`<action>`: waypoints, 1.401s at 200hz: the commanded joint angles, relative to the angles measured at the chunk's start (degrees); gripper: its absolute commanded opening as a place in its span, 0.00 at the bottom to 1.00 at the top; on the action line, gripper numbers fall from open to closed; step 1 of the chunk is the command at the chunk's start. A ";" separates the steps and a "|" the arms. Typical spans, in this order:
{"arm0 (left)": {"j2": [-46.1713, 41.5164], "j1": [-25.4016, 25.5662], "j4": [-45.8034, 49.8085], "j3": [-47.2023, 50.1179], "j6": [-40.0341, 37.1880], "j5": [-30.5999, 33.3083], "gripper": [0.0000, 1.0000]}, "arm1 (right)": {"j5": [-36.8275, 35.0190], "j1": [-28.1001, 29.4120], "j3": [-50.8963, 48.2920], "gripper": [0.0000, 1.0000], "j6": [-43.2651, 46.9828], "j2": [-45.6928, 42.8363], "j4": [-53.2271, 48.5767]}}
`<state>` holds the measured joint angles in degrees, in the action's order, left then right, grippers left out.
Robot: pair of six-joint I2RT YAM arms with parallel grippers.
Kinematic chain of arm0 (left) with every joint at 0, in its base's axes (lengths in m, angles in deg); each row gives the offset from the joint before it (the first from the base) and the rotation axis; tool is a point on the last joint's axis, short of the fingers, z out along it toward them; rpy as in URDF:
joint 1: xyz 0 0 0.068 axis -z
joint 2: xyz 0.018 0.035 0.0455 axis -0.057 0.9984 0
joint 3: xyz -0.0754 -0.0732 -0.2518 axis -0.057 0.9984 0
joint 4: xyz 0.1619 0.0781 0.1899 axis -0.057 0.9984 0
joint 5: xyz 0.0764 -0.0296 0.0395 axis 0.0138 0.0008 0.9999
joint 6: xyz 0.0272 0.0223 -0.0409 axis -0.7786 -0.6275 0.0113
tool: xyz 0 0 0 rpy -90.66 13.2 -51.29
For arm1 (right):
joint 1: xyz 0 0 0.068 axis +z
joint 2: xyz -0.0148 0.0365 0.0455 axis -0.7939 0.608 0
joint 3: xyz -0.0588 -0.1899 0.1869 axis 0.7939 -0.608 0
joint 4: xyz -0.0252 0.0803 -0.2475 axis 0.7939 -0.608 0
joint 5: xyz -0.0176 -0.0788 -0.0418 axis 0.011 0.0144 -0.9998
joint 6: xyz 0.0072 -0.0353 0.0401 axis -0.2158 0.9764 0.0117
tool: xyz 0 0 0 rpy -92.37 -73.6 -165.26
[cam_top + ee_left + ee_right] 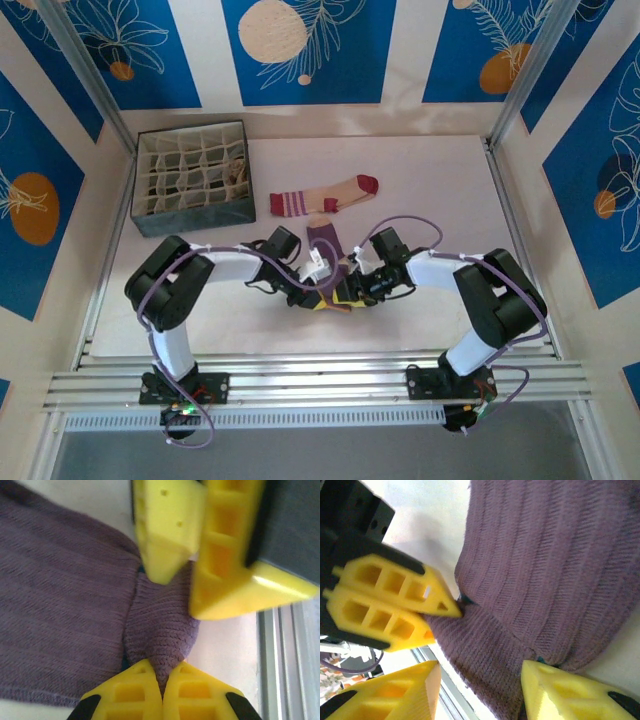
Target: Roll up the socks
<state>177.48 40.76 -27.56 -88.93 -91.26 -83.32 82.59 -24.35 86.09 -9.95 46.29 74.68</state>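
The left gripper (pixel 162 675) is pressed together, pinching the near end of the purple sock (pixel 325 240), which lies down-right of the divider box (pixel 195 215). The right gripper (pixel 481 672) stands spread, straddling that same end

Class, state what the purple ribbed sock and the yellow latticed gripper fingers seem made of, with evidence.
Purple ribbed sock: soft knitted yarn, matte; fine rib rows show, fibre unclear. Yellow latticed fingers: seemingly rigid plastic, smooth; hollow moulded cells.
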 commanded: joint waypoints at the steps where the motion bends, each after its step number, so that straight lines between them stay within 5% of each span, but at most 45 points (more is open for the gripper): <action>1: 2.08 -1.91 1.72 -1.93 7.57 -2.79 0.00 | -1.32 1.52 -0.49 0.47 2.23 -0.03 -0.67; 46: 5.12 -3.03 5.11 -3.86 11.22 -3.19 0.00 | -6.80 3.92 1.45 0.46 3.87 -0.34 -3.41; 88: 4.58 -3.83 2.80 -2.22 13.23 -3.65 0.00 | -11.94 5.42 5.00 0.33 6.83 0.93 -9.38; 135: 4.61 -4.93 -0.14 -1.14 16.15 -4.74 0.00 | -15.61 9.01 6.96 0.43 8.75 1.01 -11.32; 223: 2.62 -6.39 -2.28 0.33 18.44 -5.66 0.00 | -25.02 13.60 11.01 0.39 8.99 5.15 -14.59; 254: 0.56 -6.65 -2.26 1.52 16.51 -4.44 0.00 | -22.98 14.29 12.58 0.06 10.26 6.25 -16.02; 280: -4.59 -6.63 -7.56 6.41 13.49 -1.84 0.10 | -12.51 10.81 14.84 0.00 10.62 7.95 -20.10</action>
<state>177.98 34.73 -30.64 -86.42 -74.76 -87.82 61.68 -11.25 99.57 -0.27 51.01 60.91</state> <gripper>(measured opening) 0.069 0.047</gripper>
